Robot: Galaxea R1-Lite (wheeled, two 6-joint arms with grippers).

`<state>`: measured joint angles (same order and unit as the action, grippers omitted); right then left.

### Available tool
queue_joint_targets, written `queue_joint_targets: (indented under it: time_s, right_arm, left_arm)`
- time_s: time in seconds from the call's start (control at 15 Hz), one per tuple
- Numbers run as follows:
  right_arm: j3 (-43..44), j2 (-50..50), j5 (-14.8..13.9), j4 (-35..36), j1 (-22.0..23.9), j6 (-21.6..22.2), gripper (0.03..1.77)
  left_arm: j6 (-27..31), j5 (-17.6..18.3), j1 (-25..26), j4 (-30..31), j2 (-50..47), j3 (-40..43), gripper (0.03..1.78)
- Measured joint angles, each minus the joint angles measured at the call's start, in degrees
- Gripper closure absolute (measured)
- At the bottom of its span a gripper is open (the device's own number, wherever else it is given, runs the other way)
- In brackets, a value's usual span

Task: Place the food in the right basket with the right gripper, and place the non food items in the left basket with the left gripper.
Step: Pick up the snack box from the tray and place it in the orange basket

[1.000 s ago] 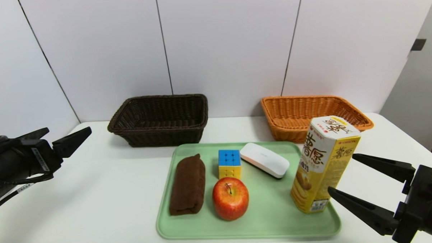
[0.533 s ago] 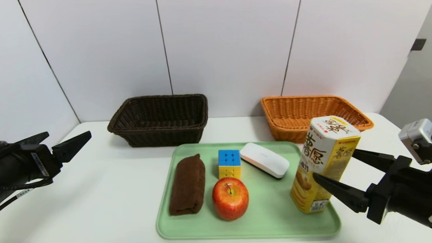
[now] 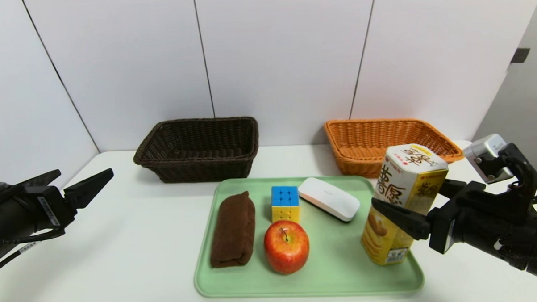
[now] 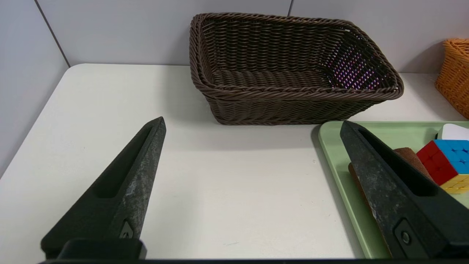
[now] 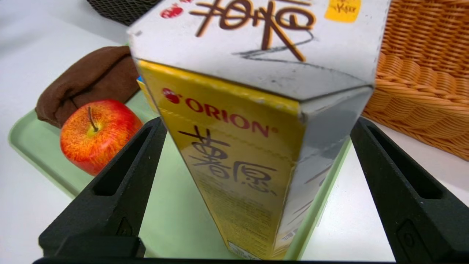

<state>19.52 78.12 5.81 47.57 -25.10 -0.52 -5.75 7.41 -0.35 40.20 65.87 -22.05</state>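
The right pincer (image 3: 411, 208) stands wide open around the upper part of the tall yellow-and-white cardboard snack box (image 3: 400, 204), one finger on either side, with no grip on it that I can see. The box is upright on the right end of the pale green rectangular tray (image 3: 344, 278), and coming at it from the side, high up, probably suits so tall a thing: the fingers can close across its body while its base stays supported. As food it is bound for the orange woven wicker basket (image 3: 362, 160), just behind it, so the carry should be short, though the box must likely be raised well to clear the rim. The round red-yellow apple (image 3: 286, 247), the other food, sits near the tray's front, close before the blue-and-yellow-faced puzzle cube (image 3: 285, 203); a grasp there could nudge the cube. The smooth white oval case (image 3: 329, 199) lies slantwise between cube and box, and a careless swing of the box might knock it. On the tray's left lies the folded dark brown cloth bundle (image 3: 233, 230), nearest the dark brown woven wicker basket (image 3: 197, 167) meant for the non-food items. The left pincer (image 3: 79, 175) is idle and open over the left side of the white bench (image 3: 134, 263).
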Motion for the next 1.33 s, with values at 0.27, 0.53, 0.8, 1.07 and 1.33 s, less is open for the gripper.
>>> queue_joint_targets:
  time_s: [0.27,0.53,0.8,1.07,1.33]
  right_arm:
    - [-0.01,0.52,-0.11,0.0,0.0,0.01,0.54]
    - [-0.56,0.41,0.0,0.06,-0.06,0.04,0.93]
    - [1.27,-3.47,0.11,-1.32,-2.79,0.17,0.95]
    - [11.85,-7.86,0.05,-7.0,-2.95,0.71,0.95]
    - [21.69,-5.41,1.65,-8.18,9.73,2.12,0.95]
  left_arm:
    - [-0.63,0.0,0.0,0.11,-0.11,-0.02,0.12]
    - [-0.72,-0.02,0.0,0.12,-0.27,0.21,0.12]
    - [-0.78,0.0,0.0,-0.02,-0.84,0.8,0.12]
    - [-0.78,0.0,0.0,-0.02,-1.01,0.87,0.12]
    - [-0.74,-0.06,0.06,-0.02,-1.67,1.17,0.12]
